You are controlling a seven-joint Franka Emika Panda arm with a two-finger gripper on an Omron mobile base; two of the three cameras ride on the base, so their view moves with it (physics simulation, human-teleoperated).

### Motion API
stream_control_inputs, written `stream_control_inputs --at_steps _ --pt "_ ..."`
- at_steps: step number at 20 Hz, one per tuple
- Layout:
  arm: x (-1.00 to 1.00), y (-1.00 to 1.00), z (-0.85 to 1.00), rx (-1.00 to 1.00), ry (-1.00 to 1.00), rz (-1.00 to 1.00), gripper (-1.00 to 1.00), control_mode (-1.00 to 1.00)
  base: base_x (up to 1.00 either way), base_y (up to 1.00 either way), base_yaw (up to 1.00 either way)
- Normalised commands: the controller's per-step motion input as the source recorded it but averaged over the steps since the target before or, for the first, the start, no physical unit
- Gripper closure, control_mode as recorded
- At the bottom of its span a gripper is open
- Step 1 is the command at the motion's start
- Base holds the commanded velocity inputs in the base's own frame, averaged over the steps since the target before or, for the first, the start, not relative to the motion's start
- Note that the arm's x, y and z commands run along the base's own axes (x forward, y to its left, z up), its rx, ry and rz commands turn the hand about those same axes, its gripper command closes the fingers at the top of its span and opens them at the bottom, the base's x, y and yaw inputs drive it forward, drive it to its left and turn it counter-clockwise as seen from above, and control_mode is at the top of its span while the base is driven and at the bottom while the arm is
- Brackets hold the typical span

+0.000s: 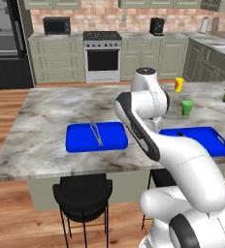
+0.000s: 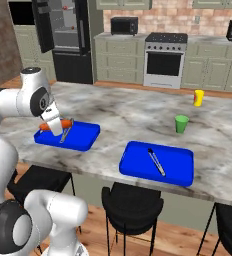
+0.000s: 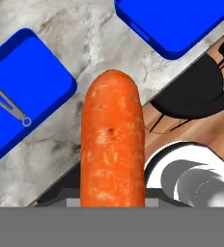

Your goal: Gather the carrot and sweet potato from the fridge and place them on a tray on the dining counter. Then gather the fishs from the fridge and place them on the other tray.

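Now end effector [image 2: 58, 126] clamped on carrot [image 2: 58, 124], carried above table [image 2: 138, 117] edge, beside tray [image 2: 83, 137] holding tongs [image 2: 65, 134]. Advice: centre carrot over bare tray floor, lower close, release gently, avoid tongs.

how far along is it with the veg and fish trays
Early. Nothing is loaded: both blue trays, tongs tray and far tray, hold no food. In hand: the gripper carries the carrot over the dining counter. Left: set it down, then fetch the sweet potato and fish from the open fridge.
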Motion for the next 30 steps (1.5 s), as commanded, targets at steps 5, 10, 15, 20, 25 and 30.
stream_control_inputs --at_steps 5,10,15,20,25,30 --pt "0.01 0.01 -0.44 -0.08 -0.19 0.00 1.00 -1.00 0.00 0.00 0.00" --pt "0.34 0.04 -0.31 -0.04 -0.02 0.00 1.00 -1.00 0.00 0.00 0.00" --pt "0.76 0.00 -0.23 0.00 0.07 0.03 1.00 -1.00 0.00 0.00 0.00" --pt "0.61 0.04 -0.23 -0.01 0.06 0.02 1.00 -1.00 0.00 0.00 0.00" --pt "0.25 0.00 -0.14 -0.01 0.03 0.00 1.00 -1.00 0.00 0.00 0.00" --pt "0.11 0.00 -0.02 0.00 0.00 0.00 1.00 -1.00 0.00 0.00 0.00"
